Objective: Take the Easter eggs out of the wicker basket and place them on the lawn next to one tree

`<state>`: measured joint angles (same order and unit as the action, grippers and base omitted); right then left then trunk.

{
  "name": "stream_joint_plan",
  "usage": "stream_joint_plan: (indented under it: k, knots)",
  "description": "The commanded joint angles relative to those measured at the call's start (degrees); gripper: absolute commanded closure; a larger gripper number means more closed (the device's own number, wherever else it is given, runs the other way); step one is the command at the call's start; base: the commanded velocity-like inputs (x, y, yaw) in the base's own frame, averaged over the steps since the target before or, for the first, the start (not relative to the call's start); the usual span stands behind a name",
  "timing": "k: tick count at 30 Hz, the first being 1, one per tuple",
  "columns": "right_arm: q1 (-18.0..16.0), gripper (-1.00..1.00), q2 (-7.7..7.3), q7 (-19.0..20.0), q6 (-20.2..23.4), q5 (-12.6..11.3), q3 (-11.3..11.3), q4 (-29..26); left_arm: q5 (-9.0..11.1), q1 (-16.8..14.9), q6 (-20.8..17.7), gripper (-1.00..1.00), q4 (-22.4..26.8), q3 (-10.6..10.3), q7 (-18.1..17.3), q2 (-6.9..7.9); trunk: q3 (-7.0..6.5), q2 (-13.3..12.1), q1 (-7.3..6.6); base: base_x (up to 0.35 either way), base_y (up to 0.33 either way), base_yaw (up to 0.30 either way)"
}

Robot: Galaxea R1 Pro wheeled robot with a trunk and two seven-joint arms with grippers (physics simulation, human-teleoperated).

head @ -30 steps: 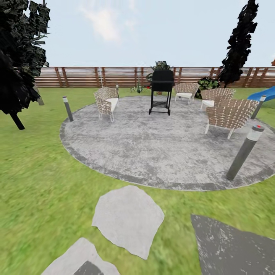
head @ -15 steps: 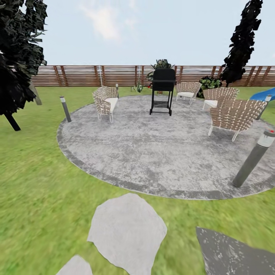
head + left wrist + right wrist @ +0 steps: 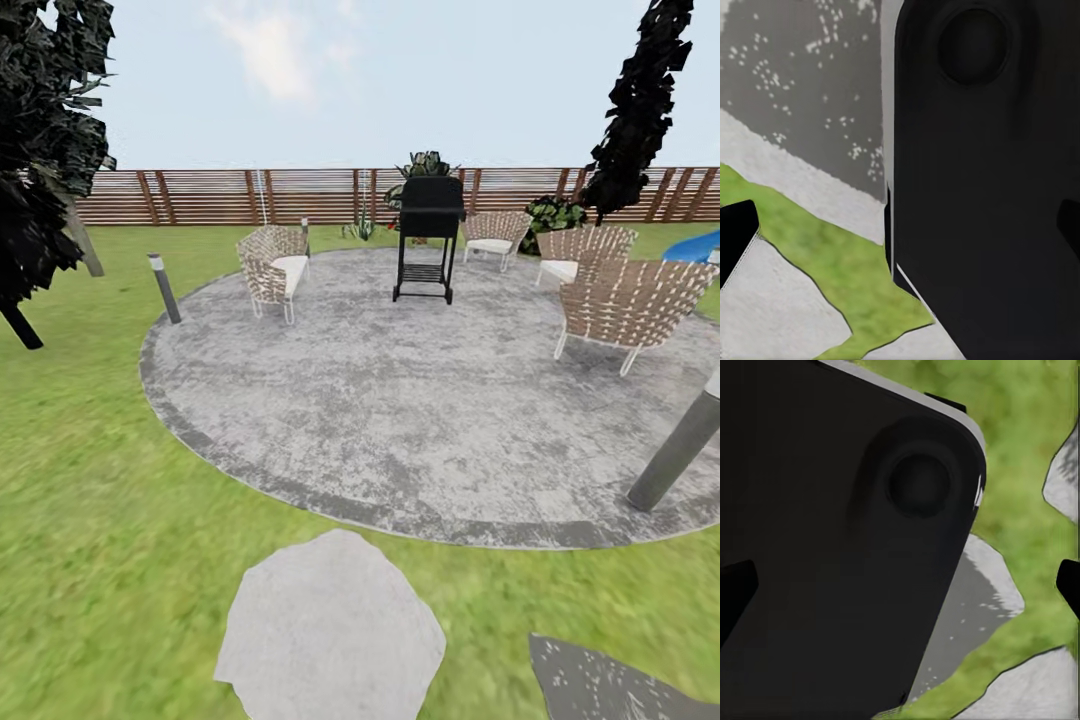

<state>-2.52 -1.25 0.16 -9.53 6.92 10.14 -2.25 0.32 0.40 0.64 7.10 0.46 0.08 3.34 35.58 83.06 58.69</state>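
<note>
Spreading across the lower half of the head view is the lawn (image 3: pixel 90 480), a flat green sweep that wraps around a grey round patio (image 3: pixel 420 410) filling the middle of the frame. On the patio stand a black grill (image 3: pixel 428 238) at upper centre, a woven chair (image 3: pixel 272 268) to its left, and three more woven chairs (image 3: pixel 620 310) toward the right edge. A short bollard light (image 3: pixel 164 288) stands at the patio's left rim and a larger one (image 3: pixel 682 450) leans into the frame at the right edge. Behind everything runs a brown slatted fence (image 3: pixel 220 196) across the upper middle, with a dark conifer (image 3: pixel 640 110) at upper right and a dark-leaved tree (image 3: pixel 40 150) at upper left, its canopy hanging low over the grass. A pale stepping stone (image 3: pixel 330 630) lies in the grass at bottom centre, and a darker slab (image 3: pixel 610 685) sits at the bottom right corner. The left wrist view shows dark housing close to the lens, with grass (image 3: pixel 847 262) and grey stone behind it; the right wrist view shows similar dark housing over grass and stone patches. Whether either end effector is spread or pressed together cannot be told from these pictures.
</note>
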Motion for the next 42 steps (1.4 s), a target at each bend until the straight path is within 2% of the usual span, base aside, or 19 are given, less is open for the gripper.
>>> stream_joint_plan:
  k: [1, 18, 28, 42]
  knots:
    - [-0.03, -1.00, -0.01, 0.02, -0.14, 0.58, -0.02, 0.04, 0.03, 0.04, 0.07, -1.00, 0.10, 0.04, 0.01, 0.00, 0.04, 0.01, 0.04, 0.339, 0.000, 0.000]
    - [-0.03, -1.00, 0.18, 0.02, -0.21, 0.54, 0.17, 0.14, 0.03, 0.04, 0.07, -1.00, 0.11, 0.02, 0.01, 0.00, 0.04, 0.01, 0.04, 0.339, 0.000, 0.000]
    - [-0.03, -1.00, 0.14, -0.07, -0.23, 0.46, 0.02, 0.14, 0.03, 0.04, 0.07, -1.00, 0.11, 0.04, 0.01, 0.00, 0.34, 0.01, 0.04, 0.339, 0.000, 0.158]
    - [-0.03, -1.00, 0.08, -0.08, -0.17, 0.41, -0.12, 0.05, 0.03, 0.04, 0.07, -1.00, 0.11, 0.06, 0.01, 0.00, 0.34, 0.01, 0.04, 0.339, 0.000, 0.002]
